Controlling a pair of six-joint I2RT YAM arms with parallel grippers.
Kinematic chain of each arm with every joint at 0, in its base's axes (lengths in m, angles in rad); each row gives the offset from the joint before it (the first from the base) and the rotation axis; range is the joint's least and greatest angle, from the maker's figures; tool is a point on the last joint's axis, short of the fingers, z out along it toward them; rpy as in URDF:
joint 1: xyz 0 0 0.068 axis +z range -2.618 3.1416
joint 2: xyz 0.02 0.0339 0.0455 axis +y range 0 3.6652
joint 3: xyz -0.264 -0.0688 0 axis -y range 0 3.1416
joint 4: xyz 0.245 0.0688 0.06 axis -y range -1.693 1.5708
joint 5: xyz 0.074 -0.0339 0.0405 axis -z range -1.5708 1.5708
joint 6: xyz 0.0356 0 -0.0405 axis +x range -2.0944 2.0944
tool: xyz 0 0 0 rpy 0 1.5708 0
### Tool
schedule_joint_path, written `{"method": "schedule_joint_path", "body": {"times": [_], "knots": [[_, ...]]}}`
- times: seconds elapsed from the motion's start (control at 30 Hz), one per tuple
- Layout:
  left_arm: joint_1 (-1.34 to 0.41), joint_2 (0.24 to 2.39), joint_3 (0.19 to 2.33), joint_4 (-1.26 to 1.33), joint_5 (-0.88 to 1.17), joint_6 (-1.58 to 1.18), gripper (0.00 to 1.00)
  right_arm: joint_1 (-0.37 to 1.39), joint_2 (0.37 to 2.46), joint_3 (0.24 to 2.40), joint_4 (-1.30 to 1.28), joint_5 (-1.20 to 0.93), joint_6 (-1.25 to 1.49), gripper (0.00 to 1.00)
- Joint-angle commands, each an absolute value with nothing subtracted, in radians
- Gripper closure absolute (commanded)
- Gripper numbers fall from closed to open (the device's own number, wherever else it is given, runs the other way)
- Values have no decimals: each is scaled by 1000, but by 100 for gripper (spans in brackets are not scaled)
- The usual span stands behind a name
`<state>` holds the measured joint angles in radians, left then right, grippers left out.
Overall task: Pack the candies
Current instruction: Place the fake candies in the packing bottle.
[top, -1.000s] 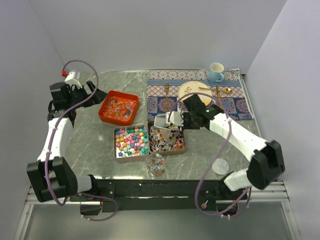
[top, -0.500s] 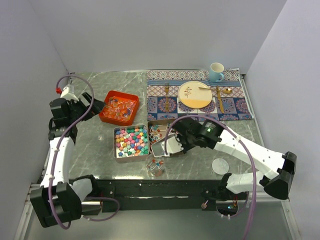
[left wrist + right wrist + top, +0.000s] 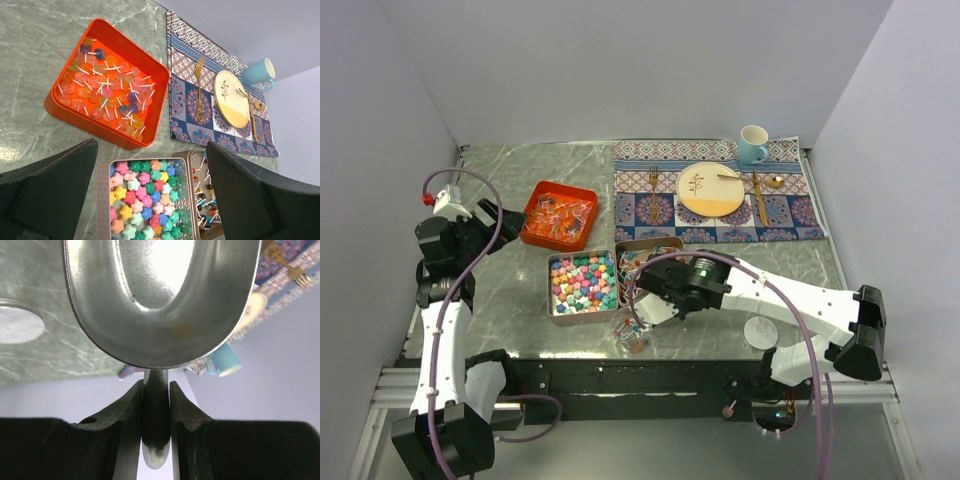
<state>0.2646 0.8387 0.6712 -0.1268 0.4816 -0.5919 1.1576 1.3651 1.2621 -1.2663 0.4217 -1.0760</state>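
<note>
The candies lie in two metal tins: chunky star lumps [image 3: 582, 282] in the left tin and slim lollipop pieces [image 3: 642, 258] in the right one. Both also show in the left wrist view, the stars [image 3: 145, 195] and the lollipops [image 3: 205, 197]. My right gripper [image 3: 658, 298] is shut on the handle [image 3: 156, 405] of a metal scoop [image 3: 160, 300], held just above a small glass jar [image 3: 632, 335] with a few candies in it. The scoop's bowl shows no candy. My left gripper [image 3: 490, 213] is open and empty, high over the table's left side [image 3: 150, 150].
An orange tray [image 3: 557, 215] of wrapped lollipops stands behind the tins [image 3: 107, 100]. A patterned placemat [image 3: 790, 215] at the back right holds a plate [image 3: 710, 189], cutlery and a blue mug [image 3: 752, 145]. A round jar lid [image 3: 760, 332] lies near the front edge.
My right gripper carried the scoop from the lollipop tin toward the near edge, to just above the jar. My left arm moved a little toward the near edge, staying beside the orange tray.
</note>
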Motion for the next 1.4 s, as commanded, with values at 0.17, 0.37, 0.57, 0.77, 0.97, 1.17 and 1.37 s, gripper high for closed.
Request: {"method": "schedule_joint_path", "body": {"times": [0.17,0.37,0.57,0.77,0.97,1.17,1.37], "knots": [[270,784,643,-124,423,-650,4,1233,1414,1382,-1405,610,-1075,100],[270,767,627,-188,399,-706,3,1250,1427,1416,-1425,652,-1104,100],[270,779,647,-276,442,-669,4,1252,1434,1450,-1439,670,-1112,100],[270,857,914,-475,619,-111,3,1146,1489,1610,-1407,603,-1144,100],[275,979,1074,-712,597,54,33,993,1713,1933,-1361,486,-1143,100],[281,1068,978,-712,640,-375,99,994,1857,2016,-1295,456,-1215,100],[282,940,729,-551,563,-744,99,1005,1956,2023,-1306,549,-1311,100]]}}
